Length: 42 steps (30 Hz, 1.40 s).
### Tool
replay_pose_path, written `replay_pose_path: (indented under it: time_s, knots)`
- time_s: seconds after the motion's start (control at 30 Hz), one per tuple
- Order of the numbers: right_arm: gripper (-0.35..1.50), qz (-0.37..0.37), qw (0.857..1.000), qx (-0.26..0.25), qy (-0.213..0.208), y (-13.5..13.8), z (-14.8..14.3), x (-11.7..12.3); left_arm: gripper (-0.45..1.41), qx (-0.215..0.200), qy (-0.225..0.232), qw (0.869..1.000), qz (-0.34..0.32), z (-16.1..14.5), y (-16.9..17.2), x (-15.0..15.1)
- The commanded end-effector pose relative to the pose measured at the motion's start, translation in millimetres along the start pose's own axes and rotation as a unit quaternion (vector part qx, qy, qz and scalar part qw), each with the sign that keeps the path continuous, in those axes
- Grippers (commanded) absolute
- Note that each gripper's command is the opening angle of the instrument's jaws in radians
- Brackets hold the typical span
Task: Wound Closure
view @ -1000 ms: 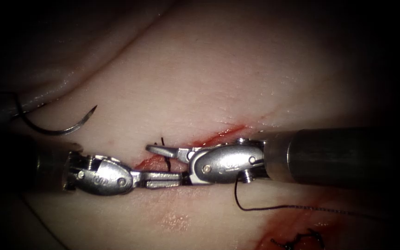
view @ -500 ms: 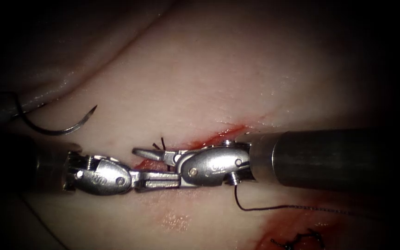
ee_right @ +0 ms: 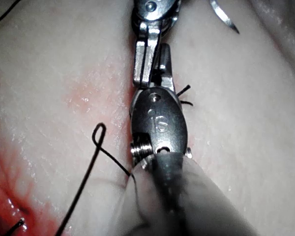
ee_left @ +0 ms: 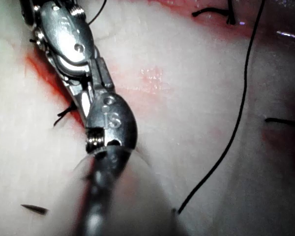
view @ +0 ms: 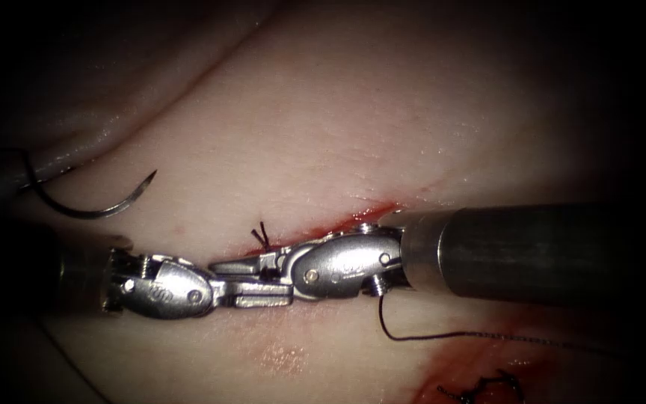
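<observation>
- We see the needle point(view: 87, 206) lying free on the tissue point(view: 353, 127), well left of the cut point(view: 360, 217); its point faces up and right; no part of its curve shows buried in the tissue, and neither tool holds it.
- The left tool point(view: 252, 289) lies low across the cut's left end; its jaws look closed or nearly so; whether they pinch thread or tissue we cannot tell, since the other tool overlaps them.
- The right tool point(view: 241, 264) comes in from the right, directly above the left tool's jaws and touching or almost touching them; its jaws read as closed flat; a second ago the upper jaw stood raised, so they have closed, and the tool has slid leftward; what they grip, if anything, we cannot tell.
- Short cut ends of thread point(view: 262, 235) stand up just above the tools at the cut; we judge a stitch is already placed there.
- A long thread point(view: 443, 337) runs from under the right tool's wrist off to the right, over red fluid point(view: 472, 366); a further dark knot sits lower right.
- The cut to the right of the stitch shows red and open; we judge closure partly done, with more left.
- We see no containers here.
</observation>
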Motion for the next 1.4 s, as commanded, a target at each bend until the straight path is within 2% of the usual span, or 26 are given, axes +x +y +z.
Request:
replay_pose_path:
  time_s: [0.03, 0.07, 0.1, 0.17, 0.23, 0.27, 0.37, 0.6, 0.77, 0.8, 0.83, 1.0, 1.03, 1.07, 1.27, 1.3, 1.4]
  knots:
    - [-0.35, 0.0, 1.0, 0.002, -0.001, -0.3, 0.8, -0.5, -0.45, -0.001, 0.0, 1.0, 0.0, 0.6, 0.4, -0.5]
    - [-0.35, 0.0, 1.0, 0.004, -0.003, -0.3, 0.8, -0.5, -0.45, 0.0, 0.002, 1.0, 0.0, 0.6, 0.4, -0.5]
    - [-0.03, 0.001, 1.0, 0.002, -0.006, -0.2, 0.8, -0.4, -0.45, 0.0, 0.002, 1.0, 0.0, 0.6, 0.4, -0.5]
    - [0.95, 0.003, 1.0, -0.011, -0.017, 0.0, 0.7, -0.4, -0.45, 0.0, 0.002, 1.0, 0.0, 0.6, 0.5, -0.4]
    - [1.32, 0.021, 0.999, -0.024, -0.028, 0.3, 0.6, -0.3, -0.45, -0.001, 0.002, 1.0, 0.0, 0.6, 0.7, -0.3]
    - [1.37, 0.025, 0.999, -0.027, -0.03, 0.3, 0.5, -0.3, -0.45, -0.001, 0.002, 1.0, 0.0, 0.5, 0.8, -0.3]
    - [1.47, 0.034, 0.998, -0.042, -0.042, 0.5, 0.2, -0.1, -0.45, -0.003, 0.003, 1.0, -0.001, 0.3, 0.9, 0.0]
    - [1.47, 0.038, 0.997, -0.043, -0.042, 0.7, -1.5, 0.6, -0.45, 0.0, 0.002, 1.0, -0.007, -0.5, 0.7, 1.0]
    - [1.47, 0.048, 0.996, -0.057, -0.053, 1.8, -4.5, 1.6, -0.45, 0.01, -0.004, 1.0, -0.018, -2.1, -0.6, 2.4]
    - [1.47, 0.053, 0.995, -0.065, -0.059, 2.4, -5.9, 2.1, -0.45, 0.019, -0.008, 0.999, -0.024, -2.7, -1.4, 2.9]
    - [1.47, 0.053, 0.995, -0.065, -0.059, 2.4, -5.9, 2.1, -0.45, 0.019, -0.008, 0.999, -0.024, -2.7, -1.4, 2.9]
    - [1.47, 0.06, 0.992, -0.084, -0.072, 3.7, -10.0, 3.3, -0.45, 0.063, -0.046, 0.996, -0.042, -4.8, -4.2, 4.0]
    - [1.47, 0.062, 0.991, -0.091, -0.078, 4.0, -11.1, 3.7, -0.45, 0.088, -0.058, 0.993, -0.051, -5.7, -5.7, 4.1]
    - [1.47, 0.062, 0.991, -0.091, -0.078, 4.0, -11.1, 3.7, -0.45, 0.088, -0.058, 0.993, -0.051, -5.7, -5.7, 4.1]
    - [1.47, 0.062, 0.987, -0.108, -0.098, 4.4, -12.4, 3.9, -0.45, 0.163, -0.115, 0.978, -0.068, -7.5, -10.2, 2.8]
    - [1.47, 0.063, 0.987, -0.109, -0.099, 4.3, -12.4, 3.8, -0.45, 0.171, -0.123, 0.975, -0.065, -7.8, -11.5, 1.8]
    - [1.43, 0.063, 0.987, -0.11, -0.1, 4.2, -12.3, 3.7, -0.45, 0.181, -0.128, 0.972, -0.073, -7.9, -12.6, 0.9]
